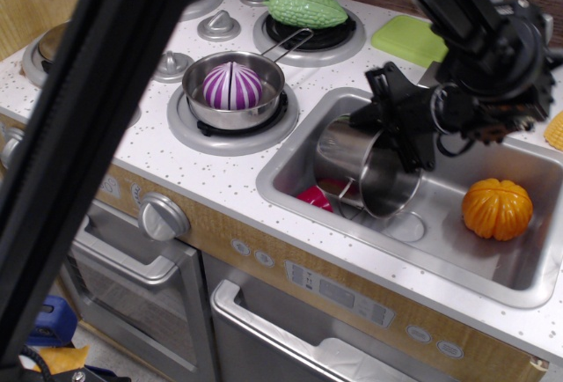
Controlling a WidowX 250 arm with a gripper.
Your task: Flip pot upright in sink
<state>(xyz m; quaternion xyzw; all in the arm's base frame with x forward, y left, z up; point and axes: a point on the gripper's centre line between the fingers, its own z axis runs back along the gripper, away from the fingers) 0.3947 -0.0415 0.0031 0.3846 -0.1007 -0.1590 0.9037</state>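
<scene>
The pot is held tilted, mouth toward the front, above the sink floor. Its upper rim is clamped by the gripper. No legible writing is seen.

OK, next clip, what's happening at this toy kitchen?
A robot arm's black gripper is clamped on the rim of the steel pot inside the sink. The pot is tilted on its side, its open mouth facing toward the front right, so it is not upright yet. A red item lies partly hidden beneath it, and an orange pumpkin sits apart to the right in the basin.
</scene>
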